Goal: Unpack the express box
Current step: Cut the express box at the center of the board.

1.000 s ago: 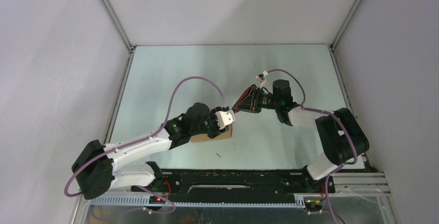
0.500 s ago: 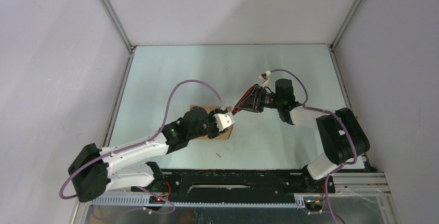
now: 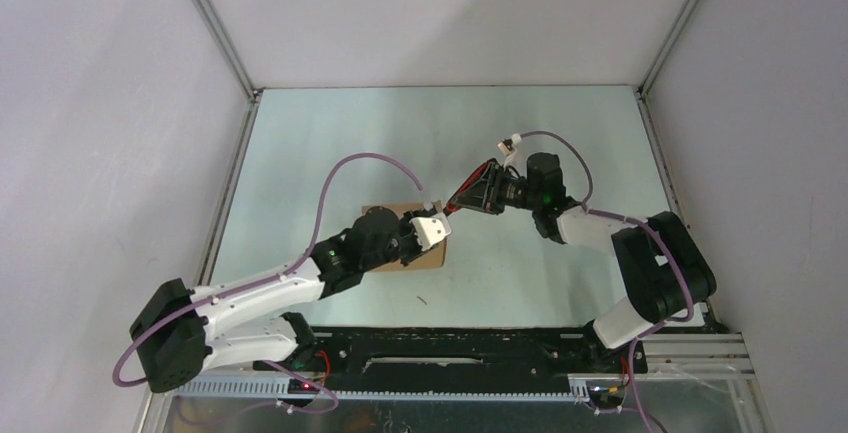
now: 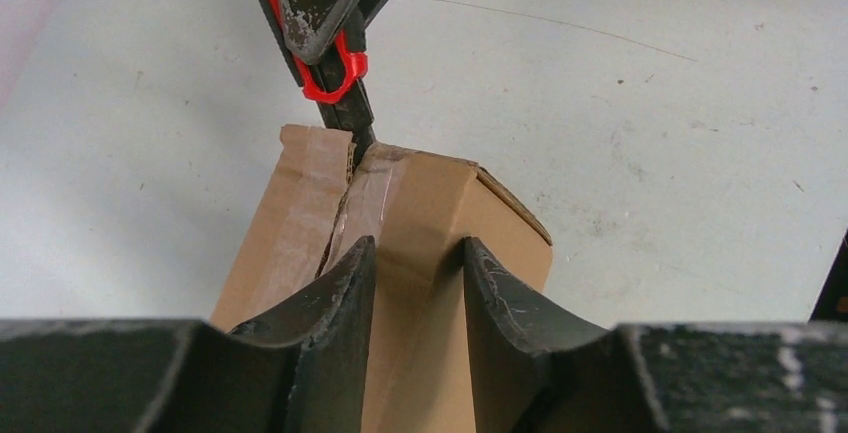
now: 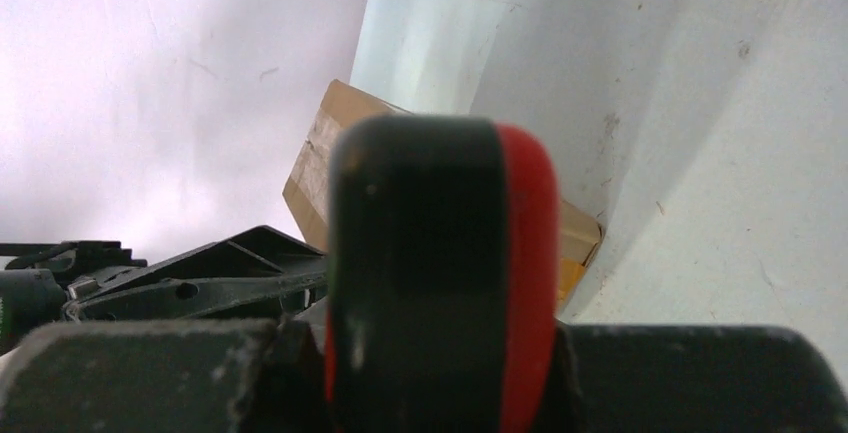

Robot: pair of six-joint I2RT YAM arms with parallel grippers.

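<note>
Right-hand tool (image 3: 437,235) atop express box (image 3: 430,257)

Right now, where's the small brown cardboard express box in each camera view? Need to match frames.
Top external: brown cardboard express box centre-left on the table, partly under the left arm.
Left wrist: lower centre, between the left gripper fingers.
Right wrist: centre-left, mostly behind the red-and-black utility knife handle.
Shared landmark: that knife, blade at the box's taped seam, visible in all three views.
</note>
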